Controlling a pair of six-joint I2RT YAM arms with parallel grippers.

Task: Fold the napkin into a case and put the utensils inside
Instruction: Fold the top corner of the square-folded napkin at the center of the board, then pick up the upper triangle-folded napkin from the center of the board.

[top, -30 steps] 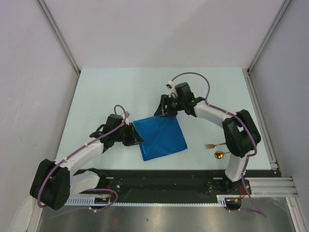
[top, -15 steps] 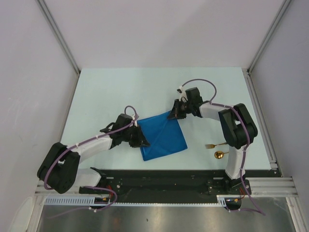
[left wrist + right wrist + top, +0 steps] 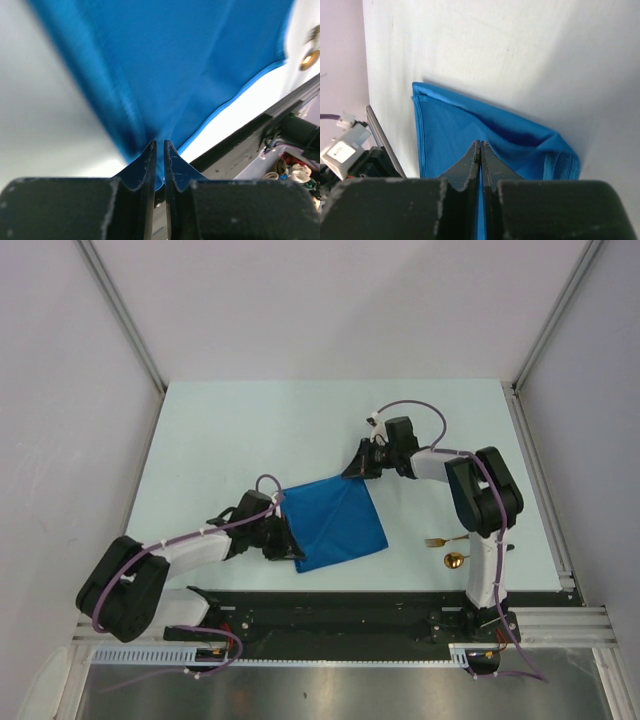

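A blue napkin (image 3: 338,523) is seen spread on the pale surface (image 3: 230,430), near its front edge and between the two arms, turned so that its corners point outward. The napkin's near left corner is reached by the left arm (image 3: 190,550), and in the left wrist view the left jaws are seen drawn almost together with the blue cloth (image 3: 190,65) lying beneath them. The far corner is reached by the right arm (image 3: 445,465); in the right wrist view the right jaws are pressed shut on the napkin's edge (image 3: 470,125), where the cloth is bunched into a small fold. A fork (image 3: 440,540) and a spoon (image 3: 457,560), both gold-headed, are laid side by side on the surface to the right of the napkin, apart from it and just beside the right arm, the spoon nearer the front.
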